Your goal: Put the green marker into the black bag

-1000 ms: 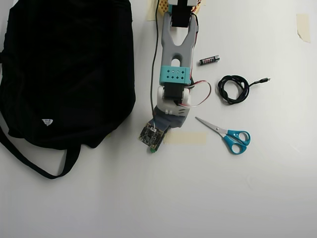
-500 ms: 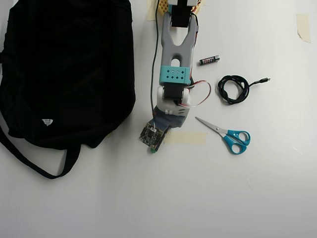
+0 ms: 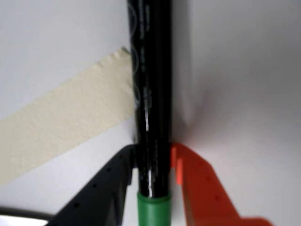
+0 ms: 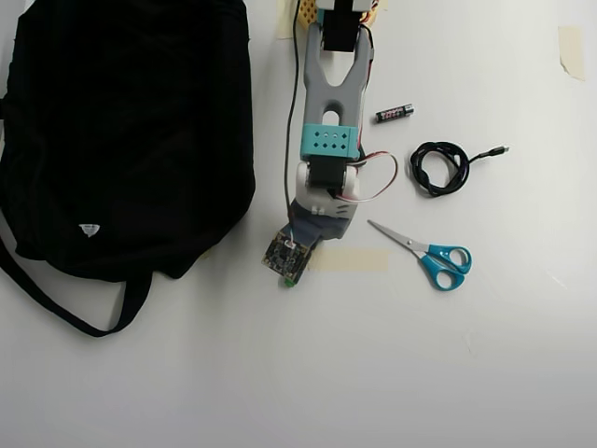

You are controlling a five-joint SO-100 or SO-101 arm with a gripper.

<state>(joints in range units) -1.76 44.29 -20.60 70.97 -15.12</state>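
The fingers (image 3: 110, 186) are clamped on the green marker (image 3: 150, 94), black on one side, orange on the other, over tape (image 4: 350, 260) on the worktop (image 4: 373, 373), right of the black bag (image 4: 121, 131) seen from overhead.

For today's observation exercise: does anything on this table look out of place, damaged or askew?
Nothing stands out. The gripper squarely clamps the green marker; the black bag and scissors lie undisturbed.

green marker (image 3: 151, 113) — black barrel, green end
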